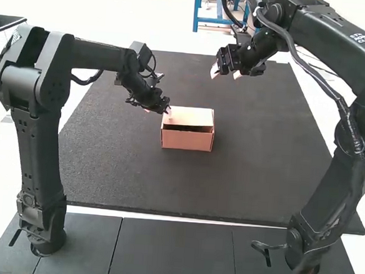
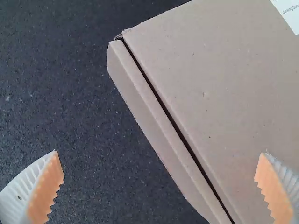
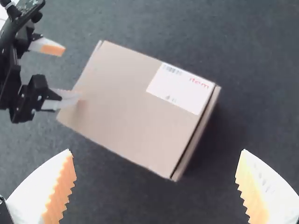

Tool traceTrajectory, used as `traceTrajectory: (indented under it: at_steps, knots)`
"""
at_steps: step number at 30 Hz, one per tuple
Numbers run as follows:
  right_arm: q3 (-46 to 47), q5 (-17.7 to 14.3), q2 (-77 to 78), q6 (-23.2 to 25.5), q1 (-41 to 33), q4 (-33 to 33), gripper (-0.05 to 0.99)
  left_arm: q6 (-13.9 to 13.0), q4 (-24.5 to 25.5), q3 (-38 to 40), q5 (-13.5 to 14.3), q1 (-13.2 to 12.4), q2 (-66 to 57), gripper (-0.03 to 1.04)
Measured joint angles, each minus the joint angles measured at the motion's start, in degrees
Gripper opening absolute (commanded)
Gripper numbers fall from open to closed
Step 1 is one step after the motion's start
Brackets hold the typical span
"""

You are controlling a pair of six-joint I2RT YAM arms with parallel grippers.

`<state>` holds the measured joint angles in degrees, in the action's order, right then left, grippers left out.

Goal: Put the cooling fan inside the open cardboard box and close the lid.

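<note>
High view: the cardboard box (image 1: 187, 128) sits with its lid slightly raised at the centre of the mat (image 1: 105, 169). The left gripper (image 1: 161, 110), fingers spread, straddles its 9 o'clock edge. The right gripper (image 1: 224, 74), likewise spread, hangs toward 1 o'clock.

A dark, grainy mat (image 1: 262, 161) lies spread flat over the middle of the pale desk (image 1: 0, 143), whose bare surface shows along the mat's left and right sides. Along the desk's near edge, 5 dark panels (image 1: 174, 252) lie side by side, just beside the mat's front edge.
</note>
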<state>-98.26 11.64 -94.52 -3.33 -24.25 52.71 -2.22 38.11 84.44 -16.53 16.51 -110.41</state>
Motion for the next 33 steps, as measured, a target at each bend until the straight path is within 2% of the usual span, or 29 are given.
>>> traceTrajectory:
  at_steps: [24, 29, 33]
  knots:
    - [0.4, 0.5, -0.8, 0.8, 0.0, -2.0, 0.78, -0.5, -1.2, 1.8, -0.4, 0.8, -2.2, 0.96]
    - [0.4, 0.7, -0.8, 0.8, 0.0, -2.7, 0.78, 1.8, -8.2, 2.0, -0.2, -0.5, 4.7, 0.96]
    - [2.4, 0.9, -0.3, 0.8, 0.3, -9.7, 0.78, 3.9, -19.6, -1.7, 1.6, -3.0, 14.1, 0.96]
